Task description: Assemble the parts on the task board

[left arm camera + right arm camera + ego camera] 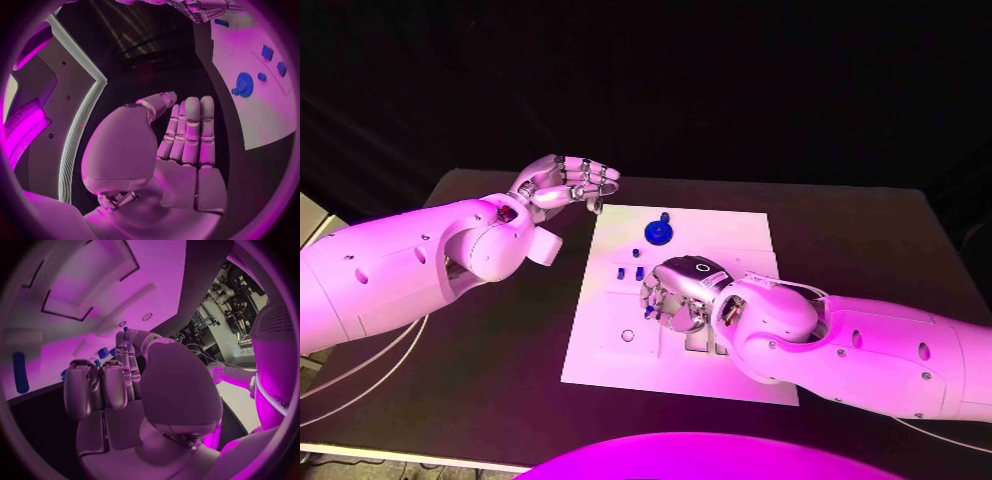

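Observation:
The white task board (733, 235) lies mid-table. A blue gear (658, 233) stands near its far edge, with three small blue parts (629, 271) closer in. My right hand (678, 295) hovers over the board's middle with its fingers curled down. In the right wrist view its thumb and a fingertip (127, 337) meet on a small blue part (125, 329). My left hand (567, 185) is raised beside the board's far left corner. Its fingers (190, 130) lie straight and hold nothing. The left wrist view shows the gear (244, 84) and small blue parts (267, 52).
Recessed slots (81, 295) and small round holes (629, 336) mark the board. A long blue piece (20, 372) lies on the board near the right hand. Black table (488, 370) surrounds the board on all sides.

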Motion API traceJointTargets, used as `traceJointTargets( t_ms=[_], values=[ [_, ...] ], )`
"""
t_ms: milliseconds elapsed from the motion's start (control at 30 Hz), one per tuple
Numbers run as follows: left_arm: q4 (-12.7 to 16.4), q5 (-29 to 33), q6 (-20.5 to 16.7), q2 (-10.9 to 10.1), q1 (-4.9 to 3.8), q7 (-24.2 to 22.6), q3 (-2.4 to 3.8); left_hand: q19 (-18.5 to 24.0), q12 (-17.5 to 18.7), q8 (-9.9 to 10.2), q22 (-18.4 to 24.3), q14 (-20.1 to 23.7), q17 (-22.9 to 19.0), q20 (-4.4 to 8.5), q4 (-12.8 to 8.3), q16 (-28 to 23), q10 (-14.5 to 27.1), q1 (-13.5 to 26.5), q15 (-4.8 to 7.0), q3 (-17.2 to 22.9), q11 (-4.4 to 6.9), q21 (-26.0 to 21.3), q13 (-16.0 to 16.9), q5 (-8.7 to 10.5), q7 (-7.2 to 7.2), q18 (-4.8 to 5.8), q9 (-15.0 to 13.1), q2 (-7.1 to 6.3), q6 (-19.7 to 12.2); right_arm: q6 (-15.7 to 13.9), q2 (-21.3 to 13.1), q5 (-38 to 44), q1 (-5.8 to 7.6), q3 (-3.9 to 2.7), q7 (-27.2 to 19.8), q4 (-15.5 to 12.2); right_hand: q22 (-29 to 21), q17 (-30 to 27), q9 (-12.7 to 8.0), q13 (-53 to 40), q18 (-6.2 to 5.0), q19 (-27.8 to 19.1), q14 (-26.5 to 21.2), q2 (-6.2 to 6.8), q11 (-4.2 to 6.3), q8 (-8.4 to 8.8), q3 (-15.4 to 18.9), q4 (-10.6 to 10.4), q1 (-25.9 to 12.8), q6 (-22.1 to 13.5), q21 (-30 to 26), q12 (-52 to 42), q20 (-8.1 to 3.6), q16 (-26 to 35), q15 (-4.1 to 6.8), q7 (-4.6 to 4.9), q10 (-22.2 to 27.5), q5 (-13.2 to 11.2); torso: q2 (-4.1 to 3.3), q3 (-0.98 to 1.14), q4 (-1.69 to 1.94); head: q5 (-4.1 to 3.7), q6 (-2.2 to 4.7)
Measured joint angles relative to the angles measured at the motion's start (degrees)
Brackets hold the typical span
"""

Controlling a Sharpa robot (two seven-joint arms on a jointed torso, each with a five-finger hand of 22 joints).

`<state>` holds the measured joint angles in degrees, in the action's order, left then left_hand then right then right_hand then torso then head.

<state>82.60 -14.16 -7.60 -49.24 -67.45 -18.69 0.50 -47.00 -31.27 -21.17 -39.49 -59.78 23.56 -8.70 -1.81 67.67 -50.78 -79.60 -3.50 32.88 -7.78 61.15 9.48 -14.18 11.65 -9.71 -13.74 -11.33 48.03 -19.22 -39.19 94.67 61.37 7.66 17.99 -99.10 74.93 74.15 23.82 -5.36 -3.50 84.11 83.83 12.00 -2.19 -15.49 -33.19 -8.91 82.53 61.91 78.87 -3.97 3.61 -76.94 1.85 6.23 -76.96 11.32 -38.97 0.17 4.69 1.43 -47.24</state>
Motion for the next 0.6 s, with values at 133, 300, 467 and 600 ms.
traceJointTargets(
  t_ms=[133, 300, 467, 600],
  values=[
    [-0.03, 0.05, -0.01, 0.00, 0.00, 0.02, 0.00, 0.00, 0.00, 0.00, 0.00, 0.00, 0.00, 0.00, 0.00, 0.00, 0.00, 0.00, 0.00, 0.00, 0.00, 0.00, 0.00, 0.00, 0.00, 0.00, 0.00, 0.00, 0.00, 0.08, 0.24, 0.18, -0.20, 0.02, 0.04, 0.28, 0.00, 0.00, 0.01, 0.00, 0.00, 0.00, 0.00, -0.09, 0.00, -0.04, 0.00, 0.00, -0.09, -0.03, 0.00, 0.00, 0.00, 0.00, 0.00, 0.01, 0.00, 0.00, -0.02, -0.01, -0.02, 0.09, -0.04],
    [-0.14, 0.08, -0.01, 0.08, 0.00, 0.05, 0.00, 0.00, -0.31, 0.00, 0.07, 0.21, 0.00, 0.00, 0.00, 0.00, 0.00, 0.00, 0.21, 0.00, 0.00, 0.00, 0.00, 0.00, 0.00, 0.00, 0.01, 0.00, 0.00, 0.17, 0.41, 0.39, -0.37, 0.03, 0.10, 0.60, -0.01, 0.00, 0.03, 0.00, 0.00, 0.00, 0.00, -0.14, 0.00, -0.04, 0.07, 0.06, -0.45, -0.13, 0.00, 0.00, 0.00, 0.00, 0.00, 0.06, 0.00, 0.00, -0.02, -0.01, -0.03, 0.15, -0.10],
    [-0.28, 0.09, 0.02, 0.11, 0.00, 0.09, -0.01, 0.00, -0.35, 0.00, 0.07, 0.21, 0.00, 0.00, 0.00, 0.00, 0.00, 0.00, 0.21, 0.00, 0.00, 0.00, 0.00, 0.00, 0.00, 0.00, 0.01, 0.00, 0.00, 0.27, 0.47, 0.59, -0.49, 0.04, 0.16, 0.81, -0.01, 0.00, 0.07, 0.00, 0.00, 0.00, 0.00, -0.14, 0.00, -0.03, 0.07, 0.07, -0.45, -0.23, 0.00, 0.00, 0.00, 0.00, 0.00, 0.01, 0.00, -0.01, -0.03, -0.01, -0.06, 0.16, -0.25],
    [-0.39, 0.10, 0.03, 0.10, 0.00, 0.12, -0.01, 0.00, -0.35, 0.00, 0.07, 0.21, 0.01, 0.00, 0.00, 0.00, 0.00, 0.00, 0.21, 0.00, 0.00, 0.00, 0.00, 0.00, 0.00, 0.00, 0.01, 0.00, 0.00, 0.36, 0.51, 0.76, -0.52, 0.05, 0.23, 0.90, -0.01, 0.00, 0.34, 0.00, 0.00, 0.00, 0.00, -0.07, 0.00, -0.02, 0.07, 0.07, -0.52, -0.26, 0.00, 0.00, 0.00, 0.00, 0.00, 0.04, 0.00, -0.02, -0.03, -0.01, -0.05, 0.17, -0.29]
  ],
)
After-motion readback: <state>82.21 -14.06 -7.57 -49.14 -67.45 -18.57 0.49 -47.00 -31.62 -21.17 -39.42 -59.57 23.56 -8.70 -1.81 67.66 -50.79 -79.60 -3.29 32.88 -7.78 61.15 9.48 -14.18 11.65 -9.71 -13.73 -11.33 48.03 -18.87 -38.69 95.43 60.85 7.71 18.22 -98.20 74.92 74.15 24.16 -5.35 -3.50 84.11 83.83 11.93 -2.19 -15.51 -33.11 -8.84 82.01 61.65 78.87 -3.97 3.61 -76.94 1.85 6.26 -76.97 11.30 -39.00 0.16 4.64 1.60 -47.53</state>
